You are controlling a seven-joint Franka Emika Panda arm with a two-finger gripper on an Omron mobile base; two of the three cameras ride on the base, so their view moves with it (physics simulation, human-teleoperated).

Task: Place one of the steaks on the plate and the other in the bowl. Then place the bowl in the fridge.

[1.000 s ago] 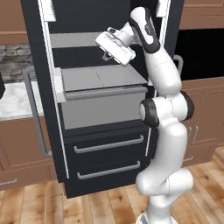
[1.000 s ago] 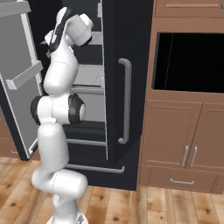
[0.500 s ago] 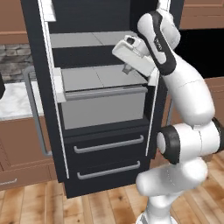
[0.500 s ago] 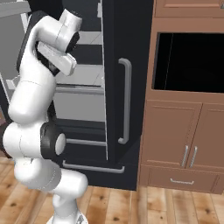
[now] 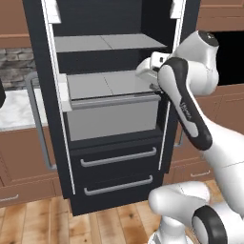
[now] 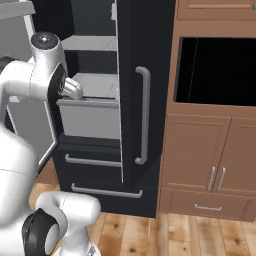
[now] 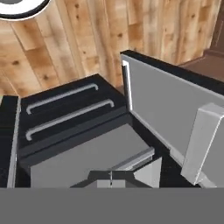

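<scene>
The black fridge (image 5: 112, 138) stands with its left door swung open, showing grey shelves and a grey bin above two lower drawers (image 7: 65, 107). My gripper (image 5: 148, 71) hangs at the right front of the middle shelf, largely covered by my own forearm. In the right base view the gripper (image 6: 75, 92) sits just in front of the grey bin. Its fingertips (image 7: 110, 178) meet in the hand view, shut with nothing between them, looking down over the drawers. The steaks, the plate and the bowl are out of view.
The fridge's right door with its long grey handle (image 6: 143, 115) is swung open too. A black wall oven (image 6: 220, 70) set in wood stands to the right, above wooden cabinets. A pale counter (image 5: 14, 107) lies left of the fridge. The left door's grey inner panel (image 7: 175, 109) is near the hand.
The arm has swung right and folded at the elbow. The hand has dropped from the upper shelf's height to the middle shelf's front. The gripper stays shut.
</scene>
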